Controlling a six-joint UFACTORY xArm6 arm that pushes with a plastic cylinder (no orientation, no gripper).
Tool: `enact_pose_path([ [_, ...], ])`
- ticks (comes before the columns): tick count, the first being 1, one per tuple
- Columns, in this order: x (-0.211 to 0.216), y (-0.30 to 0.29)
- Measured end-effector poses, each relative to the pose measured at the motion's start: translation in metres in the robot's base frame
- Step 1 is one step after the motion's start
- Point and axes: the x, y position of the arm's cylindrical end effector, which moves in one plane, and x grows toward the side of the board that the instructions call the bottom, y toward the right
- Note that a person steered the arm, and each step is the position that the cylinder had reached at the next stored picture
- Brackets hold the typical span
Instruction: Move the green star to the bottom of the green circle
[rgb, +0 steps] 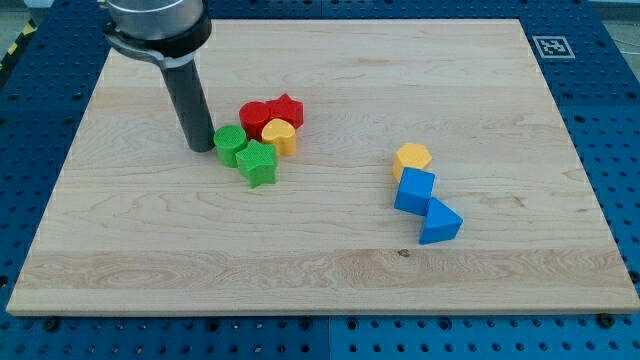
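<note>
The green star (258, 163) lies on the wooden board (320, 280), touching the green circle (230, 144) at the circle's lower right. My tip (201, 148) rests on the board just left of the green circle, close to it or touching it. The green star is to the right of and slightly below my tip.
A red circle (256, 116), a red star (287, 109) and a yellow block (280, 135) cluster just above and right of the green blocks. Towards the view's right lie a yellow hexagon (412, 158), a blue cube (415, 190) and a blue triangle (439, 223).
</note>
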Motion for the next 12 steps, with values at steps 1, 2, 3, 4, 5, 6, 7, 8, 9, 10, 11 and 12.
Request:
enact_pose_path([
  [1, -0.008, -0.001],
  [2, 0.004, -0.037],
  [3, 0.032, -0.034],
  [4, 0.04, 0.0],
  [5, 0.04, 0.023],
  [6, 0.029, 0.025],
  [7, 0.019, 0.025],
  [8, 0.033, 0.022],
  [9, 0.082, 0.017],
  [10, 0.107, 0.047],
  [11, 0.106, 0.071],
  [12, 0.093, 0.077],
])
